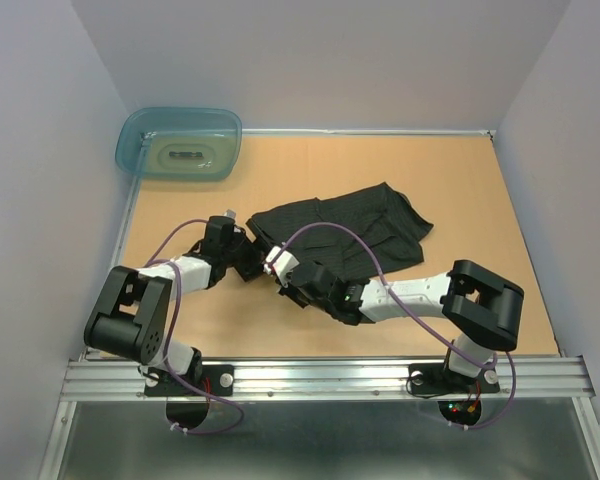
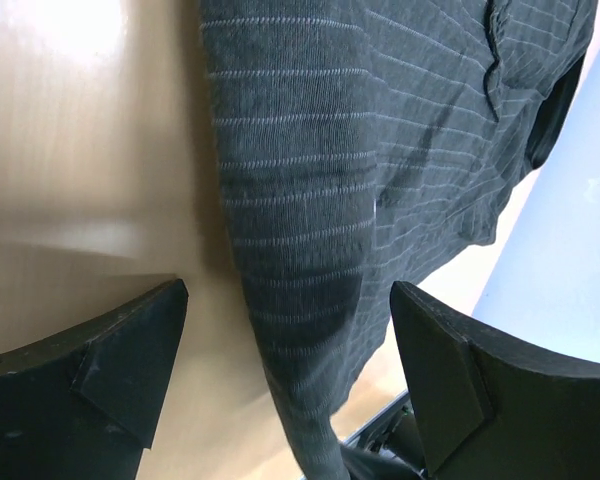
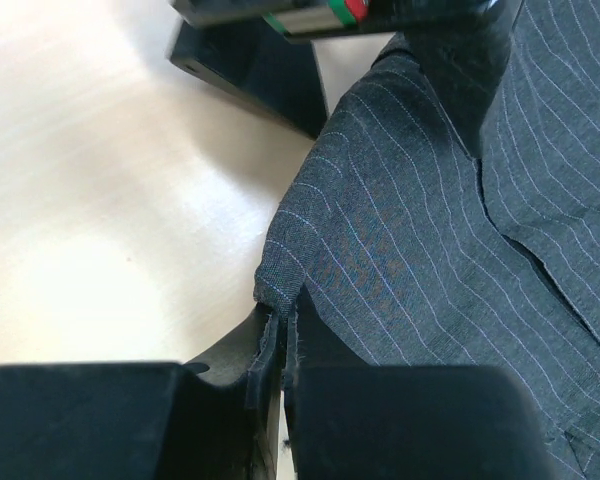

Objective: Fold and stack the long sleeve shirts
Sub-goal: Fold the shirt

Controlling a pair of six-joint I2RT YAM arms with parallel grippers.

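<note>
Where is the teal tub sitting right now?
In the top view, the teal tub sits at the far left corner of the table, apart from the dark shirt lying mid-table.

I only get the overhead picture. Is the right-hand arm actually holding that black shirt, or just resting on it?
Observer: Holding it. Its wrist camera shows the right end effector shut on a folded edge of the shirt.
Visitor: And the left arm?
Observer: The left end effector is open. A strip of the shirt runs between its fingers, with a gap on each side.
</note>
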